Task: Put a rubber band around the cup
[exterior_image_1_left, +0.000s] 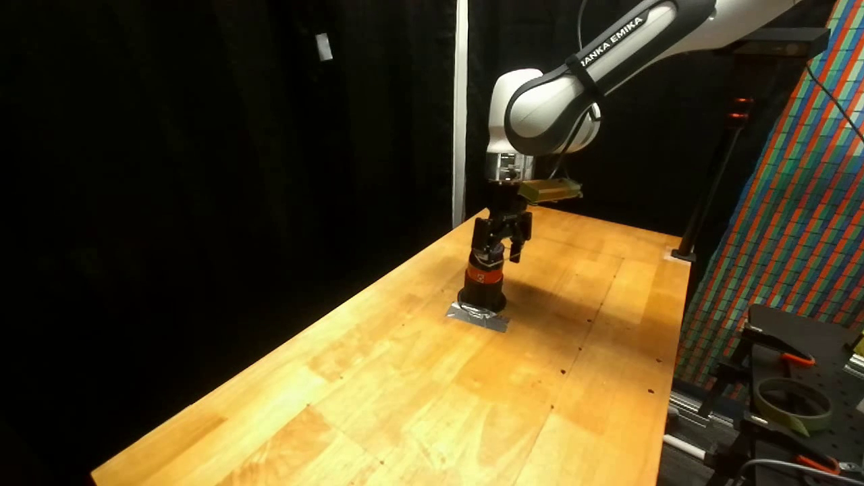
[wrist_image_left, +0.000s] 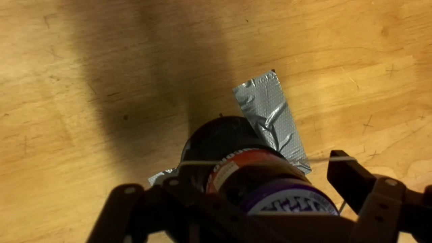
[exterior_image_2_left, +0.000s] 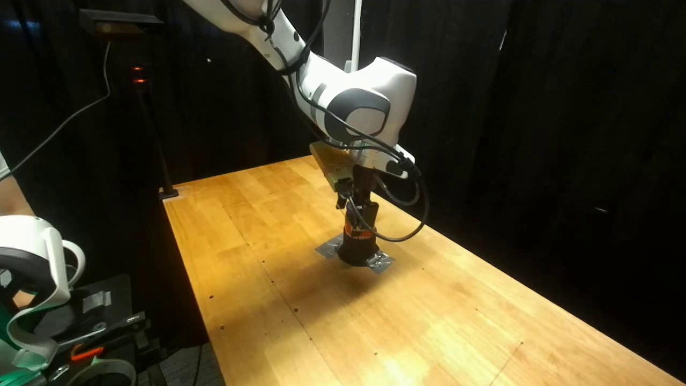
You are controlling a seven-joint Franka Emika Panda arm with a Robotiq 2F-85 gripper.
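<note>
The cup is a dark upright cylinder with an orange band, taped to the table. It also shows in an exterior view. In the wrist view the cup has a purple and white top. My gripper is open, pointing down at the cup's top, and is also seen in the wrist view. One finger overlaps the cup's side; the other stands apart from it. A pale rubber band is stretched between the fingertips and crosses in front of the cup. I cannot tell whether it encircles the cup.
Silver tape strips spread from the cup's base on the wooden table. A black stand rises at a table corner. A dark side cart stands beside the table. A loop of cable hangs from the arm near the cup.
</note>
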